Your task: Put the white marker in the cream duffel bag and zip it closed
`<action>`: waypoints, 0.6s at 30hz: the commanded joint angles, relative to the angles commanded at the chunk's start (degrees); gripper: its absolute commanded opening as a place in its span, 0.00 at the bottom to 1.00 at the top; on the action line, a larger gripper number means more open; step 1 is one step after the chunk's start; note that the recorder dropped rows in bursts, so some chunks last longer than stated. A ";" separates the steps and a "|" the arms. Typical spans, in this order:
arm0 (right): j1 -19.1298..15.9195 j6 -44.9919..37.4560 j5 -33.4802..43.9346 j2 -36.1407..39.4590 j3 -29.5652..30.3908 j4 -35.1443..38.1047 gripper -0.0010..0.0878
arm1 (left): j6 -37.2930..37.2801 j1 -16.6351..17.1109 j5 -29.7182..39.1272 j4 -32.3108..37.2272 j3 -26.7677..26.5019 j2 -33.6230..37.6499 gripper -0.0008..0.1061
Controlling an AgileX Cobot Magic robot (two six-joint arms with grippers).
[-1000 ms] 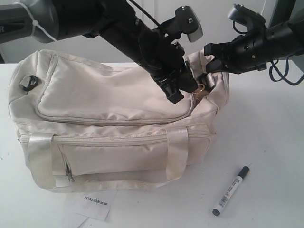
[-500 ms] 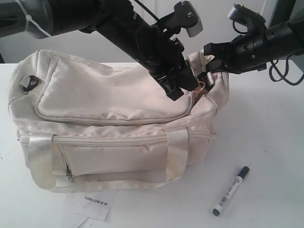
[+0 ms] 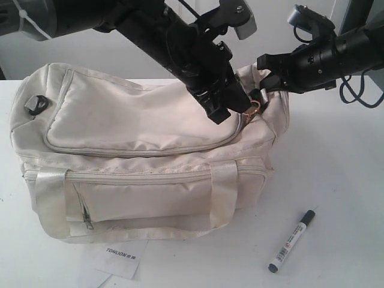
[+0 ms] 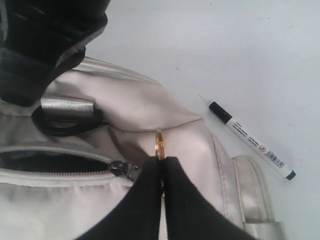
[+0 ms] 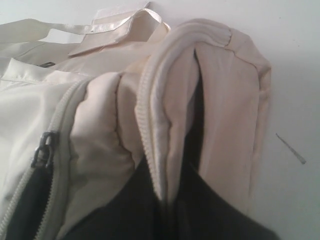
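Cream duffel bag (image 3: 138, 150) sits on the surface (image 3: 336, 180) with both tools gripping the same end. The left tool (image 4: 161, 162) is pinched tight on a gold ring (image 4: 159, 142) just past the zip slider (image 4: 121, 168), and the right tool (image 5: 169, 200), close beside it, is clamped on a fold of the bag's end fabric. The ring probably hangs off the zip pull, though the link is hidden; the white marker (image 3: 292, 241) lies on the surface outside the bag, well apart from both tools.

cream duffel bag (image 3: 138, 120): I see cream cloth, dark lining (through the zip gap)
white marker (image 3: 292, 241): white barrel, black cap, dark print
ring (image 4: 159, 145): gold
counter (image 3: 336, 180): plain white
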 joint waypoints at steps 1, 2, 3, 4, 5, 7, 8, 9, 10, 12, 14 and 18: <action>0.00 0.00 0.00 0.00 0.00 0.00 0.01 | -0.41 -0.10 0.00 0.00 0.00 0.00 0.01; 0.00 0.00 0.00 0.00 0.00 0.00 0.01 | -0.57 -0.12 0.00 0.12 0.00 -0.04 0.01; 0.00 0.00 0.00 0.00 0.00 0.00 0.01 | -0.57 -0.20 0.00 0.44 0.00 -0.13 0.01; 0.00 0.00 0.00 0.00 0.00 0.00 0.01 | -0.57 -0.20 0.00 0.44 0.00 -0.13 0.01; 0.00 0.00 0.00 0.00 0.00 0.00 0.01 | -0.75 -0.20 0.00 0.45 0.00 -0.13 0.01; 0.00 0.00 0.00 0.00 0.00 0.00 0.01 | -1.36 -0.20 0.11 1.07 0.00 -0.13 0.01; 0.00 0.00 0.00 0.00 0.00 0.00 0.01 | -1.84 -0.20 0.20 1.36 0.00 -0.13 0.01; 0.00 0.00 0.00 0.00 0.00 0.00 0.01 | -2.44 -0.20 0.20 1.61 0.00 -0.13 0.01; 0.00 0.00 0.00 0.00 0.00 0.00 0.01 | -2.45 -0.20 0.41 1.78 0.00 -0.13 0.01; 0.00 0.00 0.00 0.00 0.00 0.00 0.01 | -2.45 -0.20 0.97 1.78 0.00 -0.13 0.01; 0.00 0.00 0.00 0.00 0.00 0.00 0.01 | -2.45 -0.20 1.51 1.78 0.00 -0.13 0.01; 0.00 0.00 0.00 0.00 0.00 0.00 0.01 | -4.16 -0.20 2.80 2.13 0.00 -0.13 0.01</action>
